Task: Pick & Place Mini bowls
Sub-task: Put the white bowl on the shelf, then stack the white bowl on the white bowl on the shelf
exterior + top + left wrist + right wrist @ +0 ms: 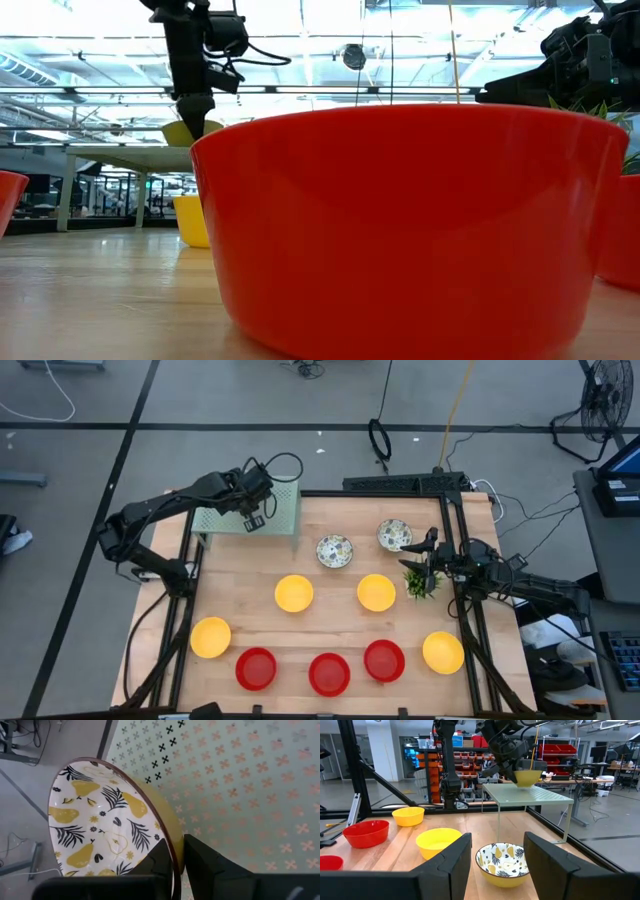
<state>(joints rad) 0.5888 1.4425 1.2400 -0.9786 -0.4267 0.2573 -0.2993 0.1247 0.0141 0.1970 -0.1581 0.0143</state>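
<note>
My left gripper is shut on a mini bowl, white inside with a pear and leaf pattern and yellow outside, over the pale green perforated shelf at the table's far left. The right wrist view shows this bowl at the shelf top. My right gripper is open and empty at the far right, beside the small green plant, with a patterned bowl on the table ahead of it. Another patterned bowl, several yellow bowls and three red bowls rest on the table. My left gripper pinches the bowl's rim, one finger inside the bowl and one outside on the yellow wall. The fingers come from above, pointing down. The bowl is tilted just over the shelf top; I cannot tell whether it touches the shelf.
The green shelf stands on thin legs at the far left corner. A black frame rail runs along the table's right side by my right arm. The low view is filled by a red bowl close to the camera.
</note>
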